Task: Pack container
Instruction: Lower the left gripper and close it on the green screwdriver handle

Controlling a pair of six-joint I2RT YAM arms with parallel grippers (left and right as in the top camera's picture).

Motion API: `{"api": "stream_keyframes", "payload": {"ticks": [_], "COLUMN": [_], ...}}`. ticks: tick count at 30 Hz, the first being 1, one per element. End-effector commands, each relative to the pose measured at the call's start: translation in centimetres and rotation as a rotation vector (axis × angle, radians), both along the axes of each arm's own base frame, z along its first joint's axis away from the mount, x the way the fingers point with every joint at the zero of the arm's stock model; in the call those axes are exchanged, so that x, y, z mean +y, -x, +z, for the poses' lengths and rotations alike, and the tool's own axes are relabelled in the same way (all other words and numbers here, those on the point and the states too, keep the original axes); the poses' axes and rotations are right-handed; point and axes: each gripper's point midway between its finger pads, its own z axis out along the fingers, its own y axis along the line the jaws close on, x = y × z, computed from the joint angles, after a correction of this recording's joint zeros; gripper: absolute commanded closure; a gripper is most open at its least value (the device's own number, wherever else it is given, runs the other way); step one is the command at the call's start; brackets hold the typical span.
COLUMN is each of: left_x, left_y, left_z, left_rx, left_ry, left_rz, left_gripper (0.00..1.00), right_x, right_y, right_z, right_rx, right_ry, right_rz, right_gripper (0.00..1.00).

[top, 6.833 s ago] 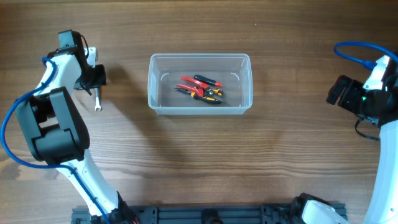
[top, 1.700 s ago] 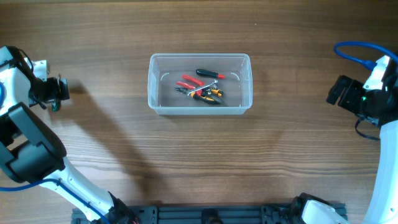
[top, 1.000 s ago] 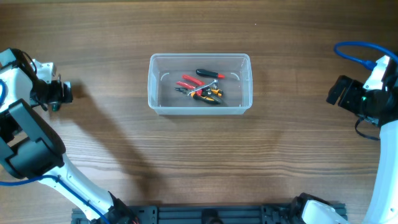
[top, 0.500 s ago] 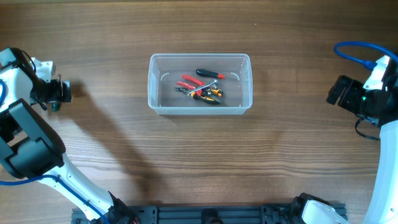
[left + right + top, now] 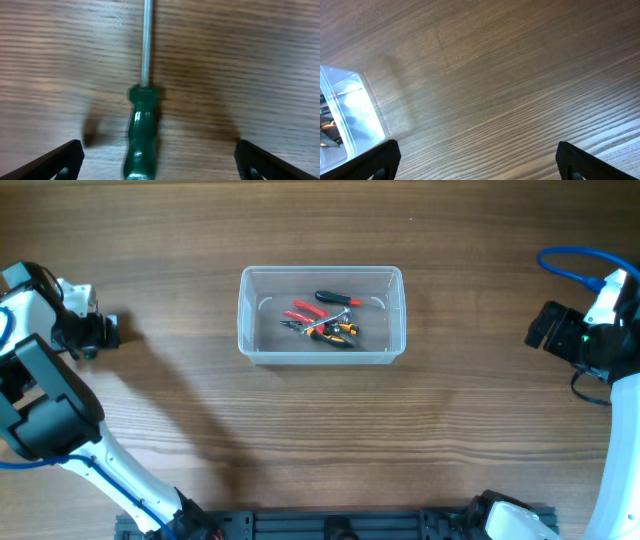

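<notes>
The container (image 5: 320, 272), a clear rect. plastic tub w/ rounded corners, is found upright at approx. the centre of the bench (image 5: 320, 450), well apart from both arms. Contents are grouped mid-floor of the tub: red-handled pliers (image 5: 302, 312), a black screwdriver w/ red end (image 5: 335, 298) nearer the far wall, an orange-and-black-handled tool (image 5: 342, 332) nearer the near wall, and a small silvery item among them, too small to be identified. The items lie close or overlapping; exact contact betw. them cannot be told. The left hand (image 5: 92, 335) is located at the left edge of the bench. In the left wrist view the left hand (image 5: 160, 165) is seen spread wide, w/ only its fingertips (image 5: 62, 160) showing in the lower corners. A green-handled screwdriver (image 5: 142, 130) lies flat on the bench betw. them, its metal shaft pointing away from the hand. The handle is not touched by either visible tip, and nothing is gripped. The view is somewhat blurred. The right hand (image 5: 545, 328) is located at the right edge of the bench. In the right wrist view the right hand (image 5: 477, 165) is likewise spread wide, w/ only bench surface betw. the tips and nothing held. A corner of the container (image 5: 350, 120) is seen at the left edge of that view, clear of the hand.
</notes>
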Motion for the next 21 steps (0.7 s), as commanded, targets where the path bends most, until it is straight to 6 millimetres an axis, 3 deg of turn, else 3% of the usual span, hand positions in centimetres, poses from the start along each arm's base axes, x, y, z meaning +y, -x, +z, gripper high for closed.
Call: {"api": "stream_keyframes", "payload": {"ticks": [1, 9, 13, 16, 19, 21], "left_x": [-0.05, 0.16, 0.06, 0.04, 0.01, 0.01], "left_y": [-0.16, -0.90, -0.93, -0.90, -0.85, -0.86], "left_z": [-0.92, -0.79, -0.79, -0.80, -0.81, -0.81], "left_rx": [0.000, -0.035, -0.037, -0.036, -0.033, -0.034], "left_ry": [0.014, 0.014, 0.020, 0.020, 0.021, 0.021], "left_rz": [-0.019, 0.020, 0.018, 0.019, 0.018, 0.018], "left_gripper": [0.00, 0.00, 0.23, 0.27, 0.43, 0.47], "right_x": [0.10, 0.10, 0.10, 0.10, 0.10, 0.10], "right_y": [-0.13, -0.13, -0.13, -0.13, -0.13, -0.13], "right_z": [-0.21, -0.21, -0.21, -0.21, -0.21, -0.21], "right_rx": [0.002, 0.002, 0.002, 0.002, 0.002, 0.002], "right_ry": [-0.010, -0.010, -0.011, -0.010, -0.011, -0.010], "right_rz": [0.007, 0.007, 0.007, 0.006, 0.007, 0.007], "right_gripper": [0.00, 0.00, 0.00, 0.00, 0.00, 0.00]}}
